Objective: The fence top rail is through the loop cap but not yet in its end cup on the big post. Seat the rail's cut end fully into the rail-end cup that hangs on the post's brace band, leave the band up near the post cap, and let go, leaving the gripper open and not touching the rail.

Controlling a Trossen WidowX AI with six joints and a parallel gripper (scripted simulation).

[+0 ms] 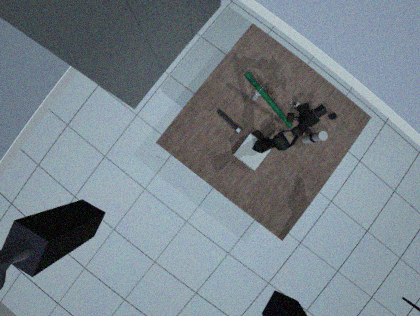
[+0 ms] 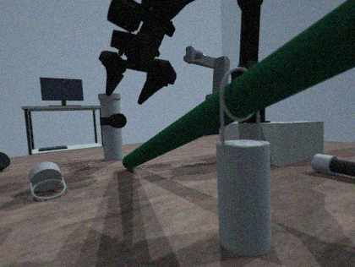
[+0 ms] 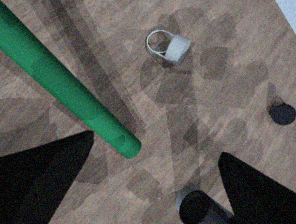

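Slanting down through the wire loop (image 2: 233, 95) on the short post (image 2: 243, 194), the green rail (image 2: 237, 99) runs with its long axis angled toward the floor (image 2: 169, 220), its cut end resting on the wood below the gripper (image 2: 134, 84) and short of the tall post (image 2: 111, 127). The gripper hangs above that end, jaws spread wide, gripping nothing and clear of the rail. The dark cup (image 2: 117, 121) on the tall post's band is not holding the rail. A loose cap (image 2: 46, 178) lies on its side nearby.

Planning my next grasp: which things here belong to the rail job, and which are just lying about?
Job: green rail, loop cap post, big post, rail-end cup, open gripper.
Lying about: spare loop cap, dark tube, monitor desk.
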